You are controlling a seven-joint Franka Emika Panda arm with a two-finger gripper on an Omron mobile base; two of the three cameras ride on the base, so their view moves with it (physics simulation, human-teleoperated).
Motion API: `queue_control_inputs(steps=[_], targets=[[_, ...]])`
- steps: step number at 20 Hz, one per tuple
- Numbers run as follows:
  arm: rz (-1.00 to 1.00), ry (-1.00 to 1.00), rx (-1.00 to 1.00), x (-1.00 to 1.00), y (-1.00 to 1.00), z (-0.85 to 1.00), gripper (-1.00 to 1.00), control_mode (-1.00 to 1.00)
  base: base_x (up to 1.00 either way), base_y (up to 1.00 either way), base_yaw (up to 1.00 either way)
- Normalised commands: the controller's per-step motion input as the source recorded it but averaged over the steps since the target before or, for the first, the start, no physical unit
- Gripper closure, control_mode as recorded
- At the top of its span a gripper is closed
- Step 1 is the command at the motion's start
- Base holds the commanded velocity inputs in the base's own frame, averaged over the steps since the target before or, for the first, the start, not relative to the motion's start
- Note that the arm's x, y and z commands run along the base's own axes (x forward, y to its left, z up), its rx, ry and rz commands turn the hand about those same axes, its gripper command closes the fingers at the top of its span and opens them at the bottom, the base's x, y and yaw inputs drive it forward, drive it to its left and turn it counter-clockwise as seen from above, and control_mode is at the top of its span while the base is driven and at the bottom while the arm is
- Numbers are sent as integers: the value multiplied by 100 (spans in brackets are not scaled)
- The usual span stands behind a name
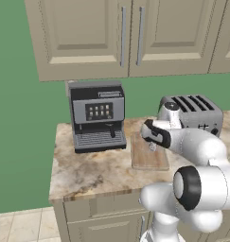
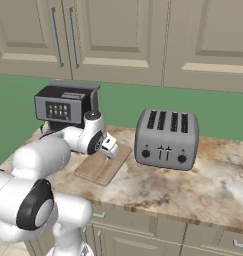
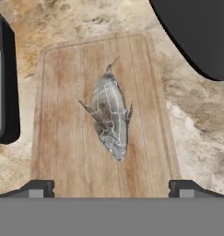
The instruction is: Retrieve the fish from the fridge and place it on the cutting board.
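We see hand [image 3: 111,186] spread wide, holding nothing | fish [image 3: 111,117] flat on board [image 3: 62,138], apart from fingertips [image 3: 37,188] | board on counter [image 1: 88,170] between coffee machine [image 1: 97,116] and toaster [image 1: 194,113]

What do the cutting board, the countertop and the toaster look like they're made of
The cutting board looks like light brown wood with a matte finish: straight grain lines run along its length. The countertop looks like polished stone, perhaps marble or granite, going by its mottled beige and brown veining. The toaster looks like brushed grey metal with dark slots, though painted plastic can't be ruled out.
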Motion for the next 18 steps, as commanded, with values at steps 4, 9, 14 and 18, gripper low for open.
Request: queue_control_inputs(steps=[4, 9, 14, 18], targets=[[0, 10, 0, -90, 0, 40, -100, -100, 0, 0, 0], [0, 5, 0, -100, 3, 37, -100, -100, 0, 0, 0], [0, 0, 0, -93, 35, 58, -100, -100, 0, 0, 0], [0, 0, 0, -32, 65, 10, -100, -100, 0, 0, 0]])
